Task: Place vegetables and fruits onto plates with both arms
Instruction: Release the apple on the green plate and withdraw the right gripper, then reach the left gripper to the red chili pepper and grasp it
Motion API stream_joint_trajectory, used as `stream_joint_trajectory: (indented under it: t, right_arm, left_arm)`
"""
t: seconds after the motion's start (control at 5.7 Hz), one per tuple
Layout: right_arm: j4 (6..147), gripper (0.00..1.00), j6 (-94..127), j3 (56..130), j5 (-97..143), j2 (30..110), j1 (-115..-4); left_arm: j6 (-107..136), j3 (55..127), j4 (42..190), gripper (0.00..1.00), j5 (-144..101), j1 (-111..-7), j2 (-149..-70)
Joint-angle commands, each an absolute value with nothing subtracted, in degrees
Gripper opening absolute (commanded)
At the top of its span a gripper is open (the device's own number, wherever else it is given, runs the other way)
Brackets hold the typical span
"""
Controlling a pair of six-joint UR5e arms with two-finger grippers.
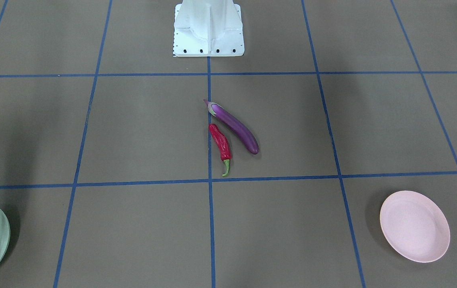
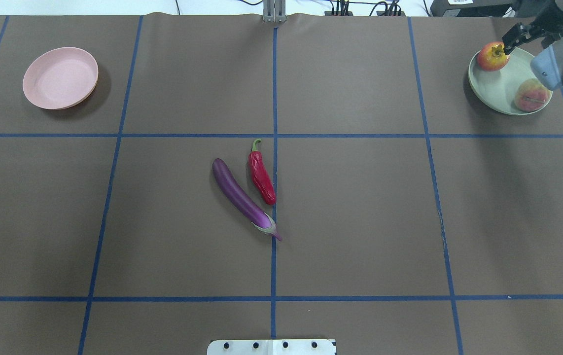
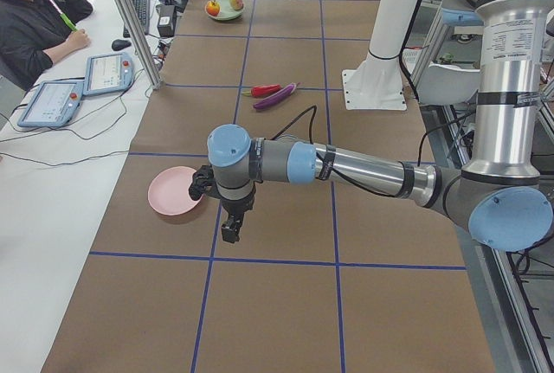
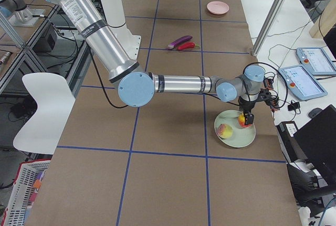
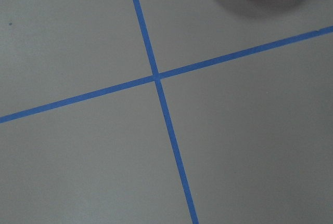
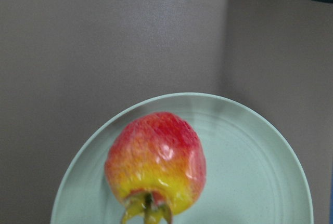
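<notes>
While the brown table (image 2: pixel 360 222) with its blue tape grid fills the scene, the left arm (image 3: pixel 346 165) reaches out high above it. The left gripper (image 3: pixel 229 233) points down above the paper, just beside the pink plate (image 2: pixel 59 78). Are those jaws spread or pressed together? Cannot tell from this side.

Over at the far right corner, the right arm (image 4: pixel 178 85) stretches to the mint green plate (image 2: pixel 501 88). The right gripper (image 2: pixel 508 45) is right at the crown of the pomegranate-like fruit (image 2: pixel 491 56). Black fingertips meet that crown, but pinching it or parted around it, I cannot tell.

The white pedestal (image 1: pixel 208 28) stands at the robot's edge, dead centre.

On the mint plate the round fruit is at the far side, the peach (image 2: pixel 532 94) nearer the robot.

Centre table, the eggplant (image 2: pixel 239 197) lies on a slant, cap end toward the robot. The chili (image 2: pixel 261 177) is just beside it on the robot's right, green stem pointing away, red tip close against the eggplant's cap end.
</notes>
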State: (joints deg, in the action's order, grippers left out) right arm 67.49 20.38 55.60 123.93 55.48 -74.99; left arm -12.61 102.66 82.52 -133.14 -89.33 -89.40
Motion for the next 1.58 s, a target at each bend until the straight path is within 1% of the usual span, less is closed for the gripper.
stream_joint_trajectory:
  t: [0.0,0.18,0.35,0.53,0.7,0.88,1.05,1.23,1.4]
  right_arm:
    - [69.25,0.99,17.95,64.54,128.23,62.61,-80.22]
    - [71.52,0.99,14.97,70.95,129.28,69.28,-82.25]
    - [73.46,0.99,7.28,76.24,131.11,76.22,-83.74]
    - [73.3,0.99,5.82,79.16,135.57,82.03,-87.76]
    - [72.87,0.99,6.41,83.54,136.22,86.7,-88.41]
    - [73.21,1.0,6.68,85.58,136.32,87.88,-88.33]
    - [73.21,1.0,6.68,85.17,136.23,87.54,-88.24]
    - [73.21,1.0,6.77,85.43,136.23,87.63,-88.24]
    - [73.13,1.0,6.77,85.52,136.14,87.8,-88.24]
  left_arm:
    - [-12.22,99.35,94.03,1.0,-132.63,-88.6,-92.87]
    - [-10.39,96.45,96.39,1.0,-133.5,-88.33,-94.73]
    - [1.81,95.55,96.59,1.0,-139.6,-87.37,-98.31]
    - [7.76,95.62,96.85,1.0,-139.48,-82.66,-100.79]
    - [11.3,96.84,96.86,1.0,-138.87,-77.22,-104.73]
    - [20.39,96.77,96.68,1.0,-138.95,-69.69,-110.16]
    - [31.53,95.98,96.77,1.0,-138.35,-62.04,-116.04]
    - [43.21,95.72,96.68,1.0,-137.9,-56.57,-121.06]
    - [54.73,95.28,96.51,1.0,-130.07,-50.25,-125.46]
